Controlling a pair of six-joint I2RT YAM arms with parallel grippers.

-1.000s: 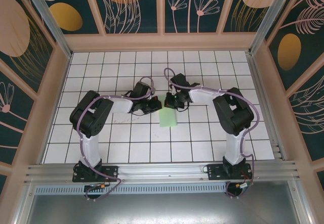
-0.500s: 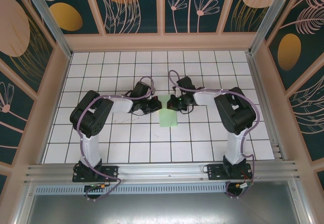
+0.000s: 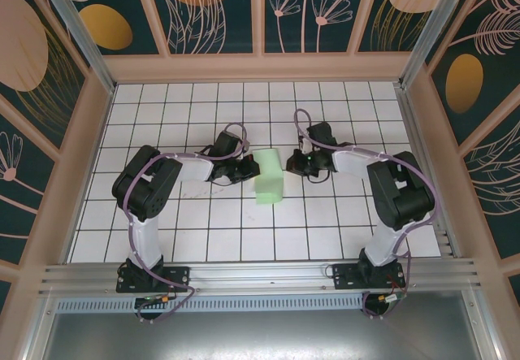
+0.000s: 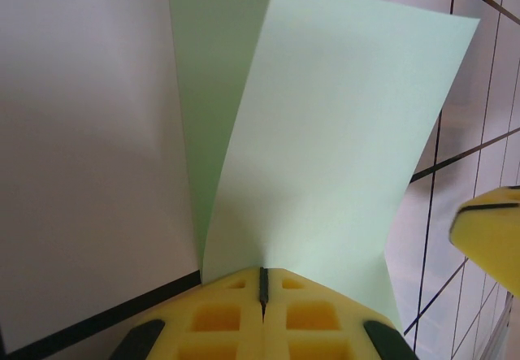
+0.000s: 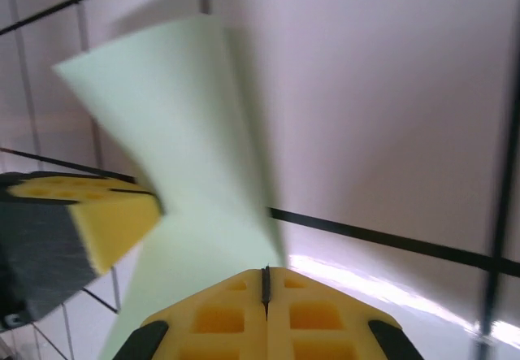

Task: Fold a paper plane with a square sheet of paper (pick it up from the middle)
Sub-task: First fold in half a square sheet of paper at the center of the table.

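The white-tiled tabletop (image 3: 325, 214) takes up the floor of the enclosure, its black grid lines running under both arms. The left arm (image 3: 142, 185) and the right arm (image 3: 398, 193) each rise from the near edge, bend outward at the elbow and reach in toward the middle, so their tips face one another across a short gap.

The sheet (image 3: 268, 180) sits in that gap, about the middle of the tabletop, pale mint-green and longer front to back than side to side. From the left wrist, the sheet (image 4: 341, 132) shows as two layers fanning apart, a lighter one in front and a darker, shaded one behind it to the left, both narrowing toward the yellow pads.

The left pincer (image 3: 252, 171) is at the sheet's left edge. In its own camera the left pincer (image 4: 262, 288) has its pads pressed together on the sheet, which comes straight out of the seam between them.

The right pincer (image 3: 290, 163) is just beside the sheet's right edge. In its own view the right pincer (image 5: 266, 285) has its pads together. The blurred sheet (image 5: 171, 108) runs down to their tip, but whether it is nipped there I cannot tell. From the left wrist, a strip of bare tile shows between the paper and the right pincer.
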